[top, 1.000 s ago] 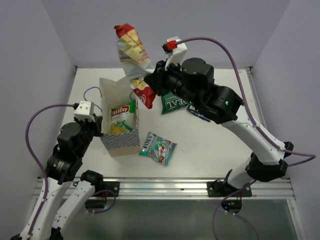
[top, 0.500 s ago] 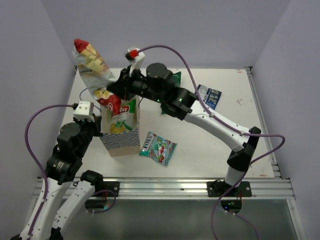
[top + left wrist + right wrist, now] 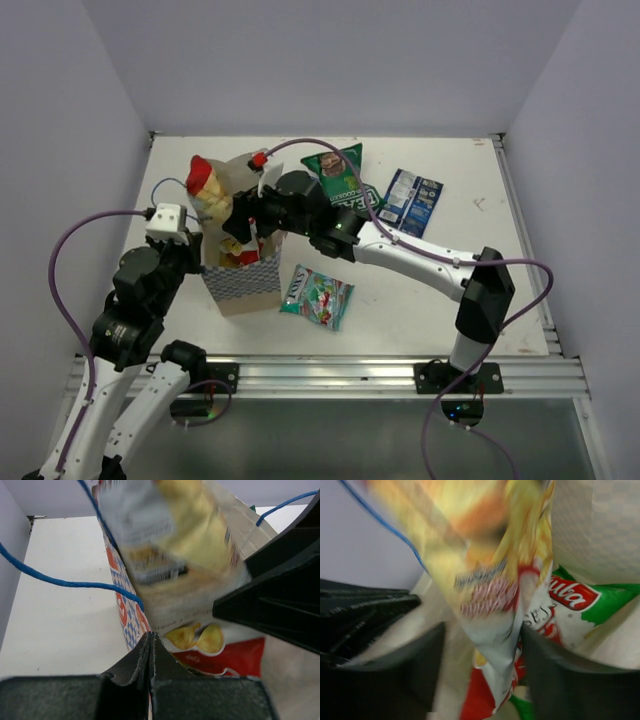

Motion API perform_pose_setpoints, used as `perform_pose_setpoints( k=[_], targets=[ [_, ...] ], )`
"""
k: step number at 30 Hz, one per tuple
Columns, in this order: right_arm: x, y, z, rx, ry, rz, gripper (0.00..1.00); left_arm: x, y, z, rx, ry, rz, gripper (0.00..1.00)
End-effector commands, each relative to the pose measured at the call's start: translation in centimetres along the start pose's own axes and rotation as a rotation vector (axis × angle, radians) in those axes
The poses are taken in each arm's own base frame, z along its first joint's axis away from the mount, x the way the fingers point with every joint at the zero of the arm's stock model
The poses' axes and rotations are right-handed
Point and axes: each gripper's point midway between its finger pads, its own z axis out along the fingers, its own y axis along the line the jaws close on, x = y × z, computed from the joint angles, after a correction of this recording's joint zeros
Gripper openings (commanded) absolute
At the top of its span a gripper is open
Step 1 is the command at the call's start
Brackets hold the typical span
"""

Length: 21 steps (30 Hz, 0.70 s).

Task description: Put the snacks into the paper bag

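Observation:
The paper bag (image 3: 243,285) stands upright at the table's left, and its patterned rim (image 3: 125,615) runs into my left gripper (image 3: 151,639), which is shut on it. My right gripper (image 3: 242,226) hangs over the bag's mouth. Its fingers (image 3: 420,665) stand open on either side of a red and yellow chips packet (image 3: 207,188), which is blurred and half inside the bag. The Chuba packet (image 3: 580,605) lies in the bag. On the table are the dark green REAL packet (image 3: 338,172), the dark blue pack (image 3: 412,198) and the teal candy pack (image 3: 317,296).
Blue string handles (image 3: 60,582) loop out from the bag's rim on the left. The back wall and side walls close in the white table (image 3: 450,300). A metal rail (image 3: 330,375) runs along the near edge by the arm bases.
My right arm swung the red and yellow packet left and down from high above into the bag's mouth, then its jaws opened. The left arm has kept still on the bag.

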Motion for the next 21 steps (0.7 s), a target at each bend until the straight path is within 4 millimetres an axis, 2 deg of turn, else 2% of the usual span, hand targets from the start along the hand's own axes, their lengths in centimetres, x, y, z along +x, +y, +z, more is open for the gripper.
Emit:
perform_pose_setpoints(
  k=[1,3,5,8,9,11,12,13,14,15,16,17,18,19,20,21],
  targets=[
    [-6.5,3.0,-2.5,-0.053,-0.173,-0.038,0.77,-1.3,-0.2,-0.1,0.01,-0.059,0.01,0.0],
    [-7.4,3.6,-3.7,-0.038,-0.19,-0.083,0.82,-1.2,-0.2,-0.1,0.009,-0.056,0.011,0.0],
    [-9.3,4.9,-5.2,-0.039,-0.227,-0.143,0.84,-1.2,-0.2,-0.1,0.011,-0.056,0.013,0.0],
    [-11.9,7.6,-8.6,-0.059,-0.272,-0.199,0.84,-1.2,-0.3,0.0,0.012,-0.054,0.012,0.0],
    [-13.0,8.1,-10.4,-0.062,-0.295,-0.209,0.84,-1.2,-0.3,0.0,0.011,-0.055,0.013,0.0],
    [-14.1,8.4,-12.5,-0.047,-0.337,-0.224,0.84,-1.2,-0.2,0.0,0.008,-0.056,0.011,0.0],
    [-13.6,7.8,-12.8,-0.024,-0.333,-0.225,0.87,-1.2,-0.1,-0.1,0.003,-0.058,0.012,0.0],
    [-14.7,7.4,-15.0,0.001,-0.377,-0.217,0.89,-1.2,-0.1,-0.1,0.003,-0.058,0.012,0.0],
    [-14.9,5.8,-15.6,0.085,-0.395,-0.223,0.92,-1.3,-0.1,-0.1,0.004,-0.061,0.01,0.0],
    [-13.8,4.1,-15.8,0.153,-0.367,-0.234,0.93,-1.1,-0.1,0.0,0.005,-0.057,0.013,0.0],
    [-13.8,2.7,-16.6,0.222,-0.371,-0.235,0.94,-1.2,-0.1,-0.1,0.005,-0.06,0.01,0.0],
    [-13.9,0.0,-17.2,0.362,-0.381,-0.227,0.96,-1.2,-0.1,0.0,0.005,-0.058,0.011,0.0],
    [-12.4,-1.9,-16.8,0.42,-0.332,-0.238,0.97,-1.1,-0.2,0.0,0.006,-0.057,0.011,0.0],
    [-11.8,-3.5,-16.8,0.467,-0.313,-0.231,0.97,-1.1,-0.1,0.0,0.005,-0.057,0.011,0.0],
    [-10.6,-6.7,-16.5,0.536,-0.281,-0.194,0.98,-1.1,-0.1,0.0,0.005,-0.055,0.012,0.0],
    [-10.2,-8.4,-16.3,0.563,-0.272,-0.162,0.98,-1.1,-0.1,0.0,0.005,-0.057,0.011,0.0]
  ],
)
